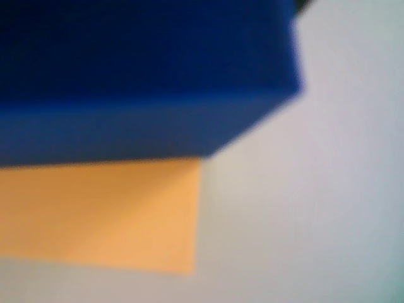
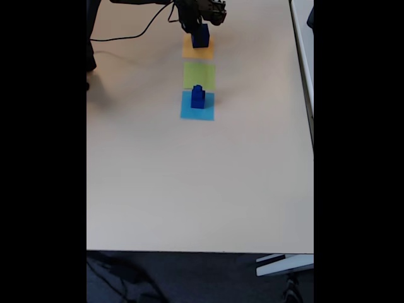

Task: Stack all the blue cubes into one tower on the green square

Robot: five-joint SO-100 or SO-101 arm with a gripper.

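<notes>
The pale beige tabletop (image 2: 189,189) carried three flat paper squares in a row: orange-yellow (image 2: 198,50), lime-green (image 2: 199,75), light-blue (image 2: 197,107). The large navy-blue cube (image 2: 201,35) stood on the orange-yellow one beneath the black gripper (image 2: 202,19), whose jaw state I couldn't tell. Two smaller navy cubes (image 2: 197,98) were stacked on the light-blue square.

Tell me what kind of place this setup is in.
Probably an office or lab workbench: a plain pale table holding only coloured paper squares, including the green square, and blue cubes, with a cable trailing to the arm and dark carpet below.
</notes>
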